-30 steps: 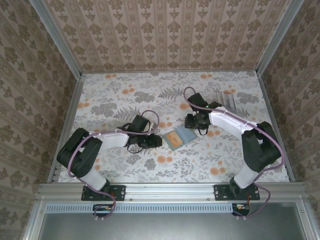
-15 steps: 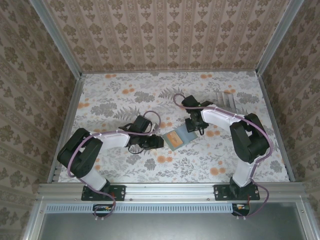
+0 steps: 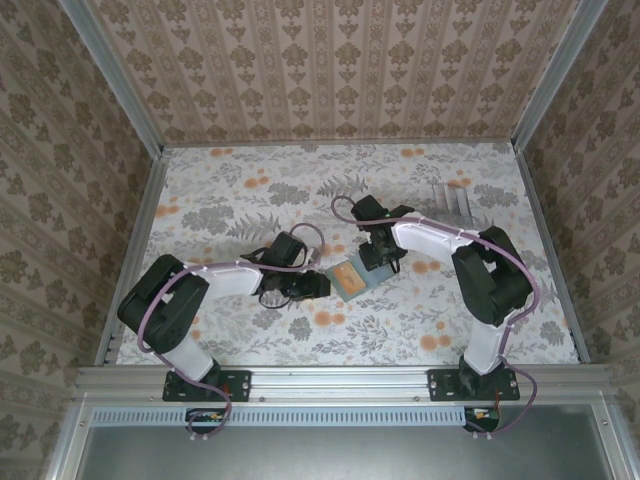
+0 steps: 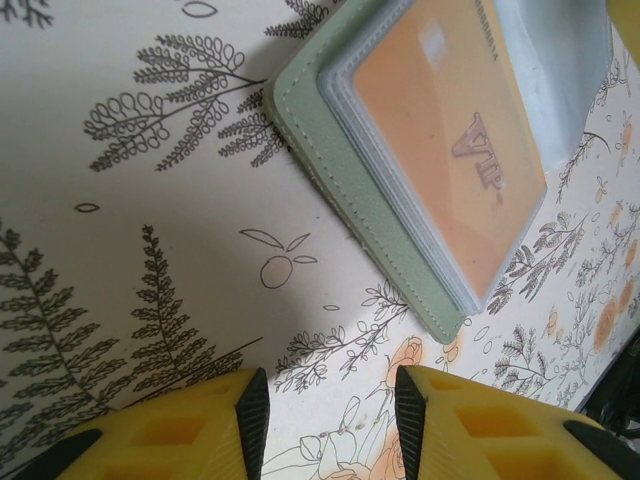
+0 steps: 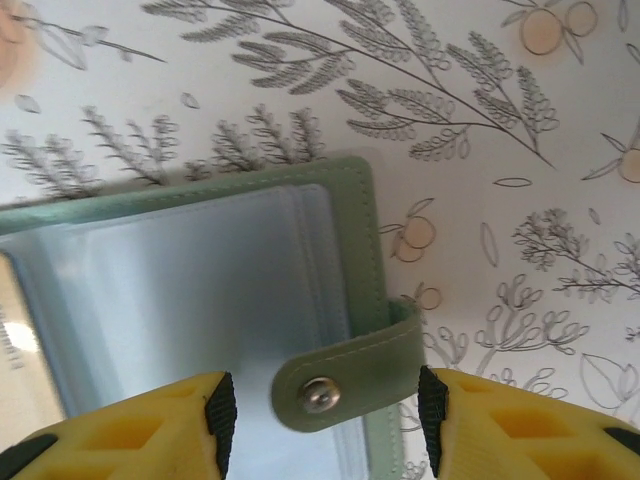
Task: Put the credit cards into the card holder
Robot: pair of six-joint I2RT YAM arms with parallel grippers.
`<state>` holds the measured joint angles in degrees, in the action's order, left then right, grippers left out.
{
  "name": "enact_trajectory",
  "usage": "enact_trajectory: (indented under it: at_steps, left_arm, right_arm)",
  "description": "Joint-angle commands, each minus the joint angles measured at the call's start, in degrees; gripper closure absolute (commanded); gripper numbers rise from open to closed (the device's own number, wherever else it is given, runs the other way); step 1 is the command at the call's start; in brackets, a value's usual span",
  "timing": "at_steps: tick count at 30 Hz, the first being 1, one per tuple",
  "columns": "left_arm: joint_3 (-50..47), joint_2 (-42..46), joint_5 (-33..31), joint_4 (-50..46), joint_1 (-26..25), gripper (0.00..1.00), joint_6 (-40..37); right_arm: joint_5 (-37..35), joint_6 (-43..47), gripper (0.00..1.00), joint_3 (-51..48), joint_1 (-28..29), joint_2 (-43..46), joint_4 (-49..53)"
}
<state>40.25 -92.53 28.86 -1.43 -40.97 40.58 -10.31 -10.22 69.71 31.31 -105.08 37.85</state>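
From above, the grey-green stitched bifold card holder (image 3: 362,283) is lying open on the floral tabletop (image 3: 220,200) between both jaws (silver-grey credit cards (image 3: 452,200) are sitting well beyond the right jaws). Left wrist: the left jaws are standing partly open, empty, with the holder just ahead. Right wrist: the right jaws are straddling its snap tab (image 5: 345,385), partly open, gripping nothing.

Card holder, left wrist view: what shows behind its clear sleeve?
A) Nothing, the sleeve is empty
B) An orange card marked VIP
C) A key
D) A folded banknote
B: the card holder lies open on the table, and an orange card with VIP lettering sits under its clear sleeve.
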Motion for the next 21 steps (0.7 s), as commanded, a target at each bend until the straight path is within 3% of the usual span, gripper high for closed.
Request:
enact_trajectory:
  at_steps: [1,6,14,21]
  left_arm:
    - [0.89,-1.09,-0.08,0.49,-0.48,0.59,0.5]
    - [0.69,-1.21,-0.25,1.43,-0.6,0.59,1.15]
    - [1.41,-2.28,-0.54,2.78,-1.02,0.59,1.99]
    - [1.98,-3.92,0.62,7.2,-1.28,0.58,3.76]
  right_arm:
    - [-7.24,0.58,0.46,0.86,0.07,-1.05,1.87]
    - [-15.1,-1.23,0.51,0.71,-0.29,0.4,2.17]
    - [-3.81,-1.21,0.87,-0.98,-4.13,1.95,-1.5]
    - [2.68,-1.29,0.96,-1.27,-4.94,0.21,-1.5]
